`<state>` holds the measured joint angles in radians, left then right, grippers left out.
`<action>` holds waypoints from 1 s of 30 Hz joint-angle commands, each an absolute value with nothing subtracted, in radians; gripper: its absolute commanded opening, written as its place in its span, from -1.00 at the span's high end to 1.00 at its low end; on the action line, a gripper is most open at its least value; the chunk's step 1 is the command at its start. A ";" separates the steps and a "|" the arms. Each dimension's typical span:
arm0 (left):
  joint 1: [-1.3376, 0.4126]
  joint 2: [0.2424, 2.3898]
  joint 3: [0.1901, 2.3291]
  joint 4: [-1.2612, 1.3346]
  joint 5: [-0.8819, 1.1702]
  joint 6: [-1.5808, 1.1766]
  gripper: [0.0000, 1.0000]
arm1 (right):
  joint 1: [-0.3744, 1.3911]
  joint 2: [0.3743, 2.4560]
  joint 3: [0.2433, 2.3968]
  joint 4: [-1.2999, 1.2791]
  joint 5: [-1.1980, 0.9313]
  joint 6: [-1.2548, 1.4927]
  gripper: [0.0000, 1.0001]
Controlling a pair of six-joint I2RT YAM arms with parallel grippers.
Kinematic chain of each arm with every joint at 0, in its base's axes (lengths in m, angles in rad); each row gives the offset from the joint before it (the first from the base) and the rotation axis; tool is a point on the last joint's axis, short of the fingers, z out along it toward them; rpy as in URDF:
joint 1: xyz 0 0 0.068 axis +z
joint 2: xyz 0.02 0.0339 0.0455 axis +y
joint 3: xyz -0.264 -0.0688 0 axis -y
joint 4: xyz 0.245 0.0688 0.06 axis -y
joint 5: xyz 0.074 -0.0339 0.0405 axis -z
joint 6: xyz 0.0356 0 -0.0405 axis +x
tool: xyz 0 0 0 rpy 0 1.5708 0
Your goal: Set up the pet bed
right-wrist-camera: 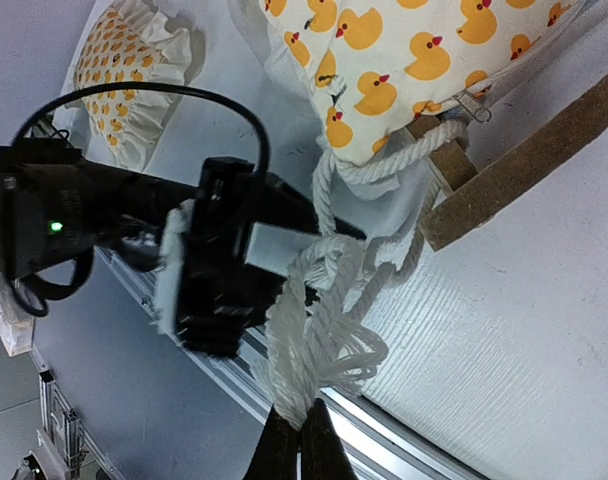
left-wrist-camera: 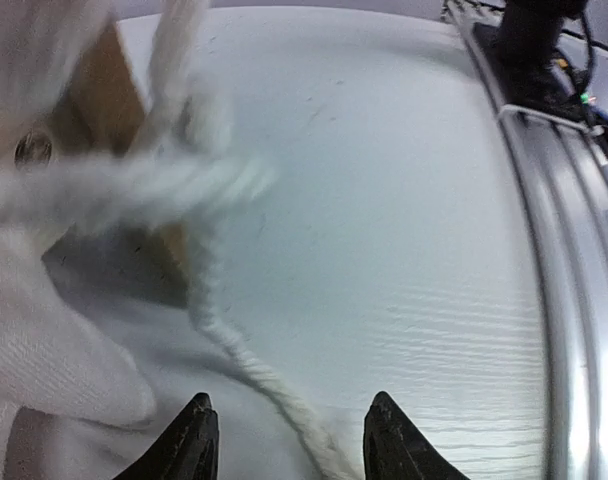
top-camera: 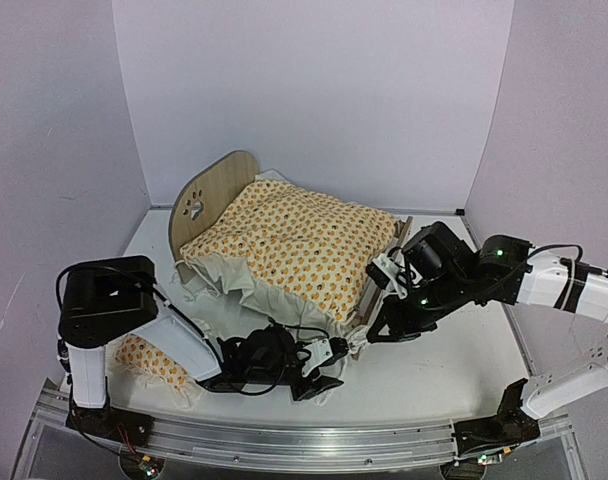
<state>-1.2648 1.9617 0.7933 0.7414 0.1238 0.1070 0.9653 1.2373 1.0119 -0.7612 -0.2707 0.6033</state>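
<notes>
Bed [top-camera: 209,195] is sitting mid-table [top-camera: 444,370], a bit left of centre, with the headboard pointing far-left, its paw cutout showing, and the foot end pointing near-right. Duck-print blanket [top-camera: 304,235] is covering the whole top, and its cream ruffle is hanging over the near side down to the table. Pillow [top-camera: 144,362] is lying off the bed at near left, partly under the left arm. Right gripper [right-wrist-camera: 299,440] is sitting just off the bed's near-right corner, jaws pinched closed on a white twisted cord [right-wrist-camera: 304,340]. The frayed bundle is fanning out right above the fingertips, and the cord is running up to the wooden frame corner under the blanket edge. Left gripper [left-wrist-camera: 289,425] is lying low on the table just left of the right one, by the bed's near edge, pointing right toward that corner. Its jaws are standing apart. A strand of the cord is passing between the fingers [left-wrist-camera: 196,440] along the table, and neither pad is pinching it as far as the wrist view is showing. So left is gripping nothing and right is gripping the cord. The two grippers are sitting close together, not touching. Cloth right up against the left wrist camera is blurring out, so I can't tell which part it is.
</notes>
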 commanded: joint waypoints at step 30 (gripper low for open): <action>-1.245 1.843 0.562 1.059 -0.225 0.164 1.00 | 0.981 1.138 1.034 -0.813 -0.068 0.606 1.00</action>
<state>-1.2491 1.9522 0.6014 1.0363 -0.1585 0.1818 0.9768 1.1679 0.9863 -0.7612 -0.2363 0.5991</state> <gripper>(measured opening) 0.014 0.024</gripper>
